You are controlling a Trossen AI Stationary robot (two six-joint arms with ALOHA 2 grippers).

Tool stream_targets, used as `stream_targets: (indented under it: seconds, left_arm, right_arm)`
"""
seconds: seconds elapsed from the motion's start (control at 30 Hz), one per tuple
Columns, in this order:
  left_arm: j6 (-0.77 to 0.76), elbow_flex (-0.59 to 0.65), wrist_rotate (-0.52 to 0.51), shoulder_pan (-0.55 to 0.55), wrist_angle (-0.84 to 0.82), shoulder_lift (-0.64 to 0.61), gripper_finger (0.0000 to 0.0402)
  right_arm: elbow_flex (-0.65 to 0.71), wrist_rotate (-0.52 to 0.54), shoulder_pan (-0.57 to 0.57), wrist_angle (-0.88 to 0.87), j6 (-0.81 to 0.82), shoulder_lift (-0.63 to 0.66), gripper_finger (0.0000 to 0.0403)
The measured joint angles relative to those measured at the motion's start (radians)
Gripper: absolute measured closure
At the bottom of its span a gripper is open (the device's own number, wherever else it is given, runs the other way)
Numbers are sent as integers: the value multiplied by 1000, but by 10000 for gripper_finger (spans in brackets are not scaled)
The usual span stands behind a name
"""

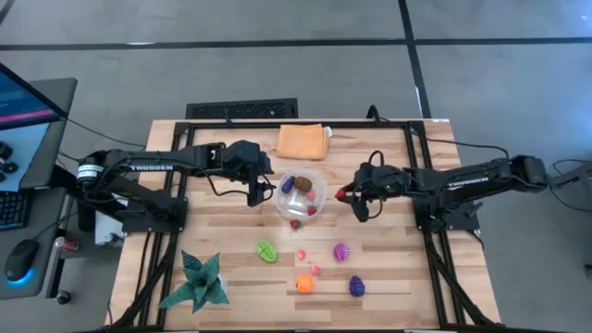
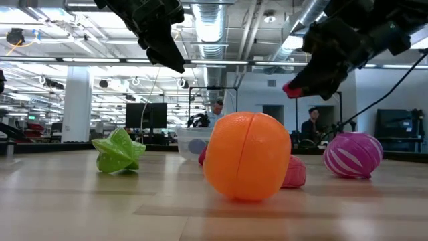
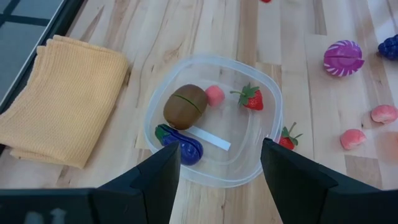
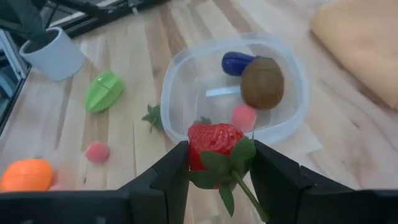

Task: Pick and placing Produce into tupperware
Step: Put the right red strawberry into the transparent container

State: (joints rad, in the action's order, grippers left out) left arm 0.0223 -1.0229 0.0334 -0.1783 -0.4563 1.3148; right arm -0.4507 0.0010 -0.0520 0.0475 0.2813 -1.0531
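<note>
Red strawberry (image 4: 214,143) sits pinched between the right gripper (image 4: 219,163) fingers, green leaves hanging below the tips; gripper closed down on it, raised off the surface. In the high view the right gripper (image 1: 355,197) is just beside the clear container (image 1: 319,176), on its right rim side, not over it. Straight ahead of this gripper, inside the container: brown kiwi (image 4: 262,82), dark purple piece (image 4: 238,62), small pink ball (image 4: 244,116), another strawberry partly hidden behind the held one. Beyond the container rim on the wood surface (image 4: 143,56): a strawberry lying just outside the wall (image 4: 152,117), green piece (image 4: 104,91), pink piece (image 4: 97,152), orange fruit (image 4: 26,175), white pot of the plant (image 4: 57,57) farther off.

Left gripper (image 3: 219,165) hovers above the container's near edge, fingers partly open, nothing between them. Directly below and ahead of it: container (image 3: 271,99) with kiwi (image 3: 185,106), purple piece (image 3: 181,147), pink ball (image 3: 214,95), strawberry (image 3: 251,98). One strawberry (image 3: 286,139) lies against the outside of the wall. Folded orange cloth (image 3: 56,96) beside the container, on the far side from the loose pieces. Further out: striped magenta piece (image 3: 342,57), two pink pieces (image 3: 384,114), dark blue-purple piece at the edge (image 3: 389,47).

Low view: orange fruit (image 2: 247,156) nearest, green piece (image 2: 118,150) and magenta piece (image 2: 352,154) behind; both grippers raised above the surface.
</note>
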Motion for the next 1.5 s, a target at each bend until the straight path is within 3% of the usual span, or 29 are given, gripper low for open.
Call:
stream_targets:
  seconds: [0.3, 0.7, 1.3, 1.5]
  left_arm:
    - [0, 0, 0, 0, 2, 0, 189]
    - [0, 0, -5, 0, 7, 0, 189]
    - [-1, 0, -15, 0, 14, 0, 189]
    - [-2, 0, -15, 0, 14, 0, 189]
  right_arm:
    - [0, 3, -23, 84, -28, -12, 223]
    - [-4, 5, -69, 333, -46, -176, 220]
    - [-238, -73, -95, 303, -124, -506, 221]
    - [-288, -83, -101, 249, -124, -558, 218]
